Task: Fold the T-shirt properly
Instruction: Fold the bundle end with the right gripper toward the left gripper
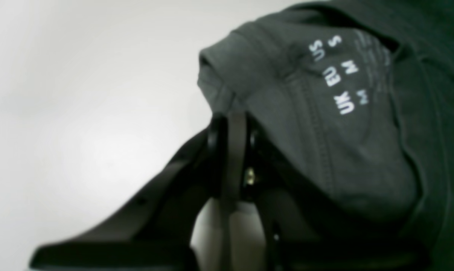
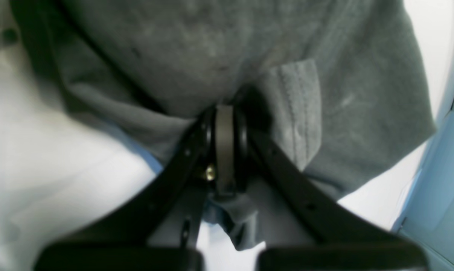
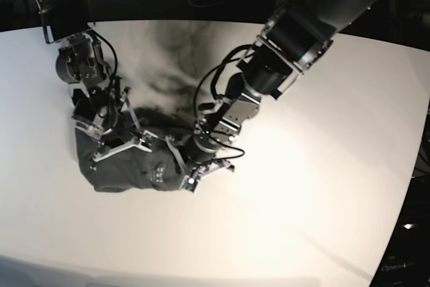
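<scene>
The shirt (image 3: 124, 159) is bunched on the desk (image 3: 302, 186), pinched at one edge by the left end effector (image 3: 180, 166) and at a hemmed fold by the right end effector (image 3: 117, 140), both clamped on cloth. Bare desk extends beyond the left end effector. Dark grey, wrinkled fabric is seen, with white size print (image 1: 338, 75) exposed.

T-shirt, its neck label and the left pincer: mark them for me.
T-shirt (image 3: 121, 166), base view, on the bunched dark body cloth.
Neck label (image 1: 338, 73), left wrist view, on the white size print.
Left pincer (image 1: 232, 128), left wrist view, between its tips at the cloth's edge.
</scene>
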Available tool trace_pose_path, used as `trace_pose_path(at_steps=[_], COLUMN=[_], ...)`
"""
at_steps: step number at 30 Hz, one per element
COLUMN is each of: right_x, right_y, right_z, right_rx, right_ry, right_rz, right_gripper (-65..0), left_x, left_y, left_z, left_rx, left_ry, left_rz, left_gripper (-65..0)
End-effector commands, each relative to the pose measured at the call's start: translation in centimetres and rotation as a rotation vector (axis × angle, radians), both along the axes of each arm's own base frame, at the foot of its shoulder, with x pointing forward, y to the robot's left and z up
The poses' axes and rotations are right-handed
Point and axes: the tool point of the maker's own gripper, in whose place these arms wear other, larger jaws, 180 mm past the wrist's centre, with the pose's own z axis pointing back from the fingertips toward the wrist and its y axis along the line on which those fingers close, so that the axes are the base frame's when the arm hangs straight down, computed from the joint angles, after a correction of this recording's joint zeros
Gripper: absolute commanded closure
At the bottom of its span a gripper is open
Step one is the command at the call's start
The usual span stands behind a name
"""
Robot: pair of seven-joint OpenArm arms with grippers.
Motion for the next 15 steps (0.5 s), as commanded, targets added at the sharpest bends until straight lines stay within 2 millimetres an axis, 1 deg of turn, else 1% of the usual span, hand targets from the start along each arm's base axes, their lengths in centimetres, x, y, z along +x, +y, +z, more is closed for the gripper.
trace_pose_path(at_steps=[1,6,11,13,15], right_x=[1.2,1.6,1.8,2.1,2.2], right_y=[0.1,-0.3,-1.8,-2.0,-1.1], right_z=[1.2,1.7,2.0,3.0,4.4], right_rx=[0.012,-0.006,-0.124,-0.171,-0.168], right_ry=[-0.041,-0.054,-0.079,-0.114,-0.160], right_rz=[0.002,0.002,0.010,0.019,0.035], right_gripper=[-0.7,-0.7,-0.7,-0.7,-0.7], left_x=[-1.5,-1.5,-1.5,-1.5,-1.5], left_y=[0.6,0.6,0.6,0.6,0.6], left_z=[-2.0,-2.0,-2.0,-2.0,-2.0], left_rx=[0.054,0.054,0.054,0.054,0.054], left_ry=[0.102,0.103,0.103,0.103,0.103], left_rz=[-0.002,-0.002,-0.002,-0.002,-0.004], left_gripper=[-2.7,-2.7,-2.7,-2.7,-2.7])
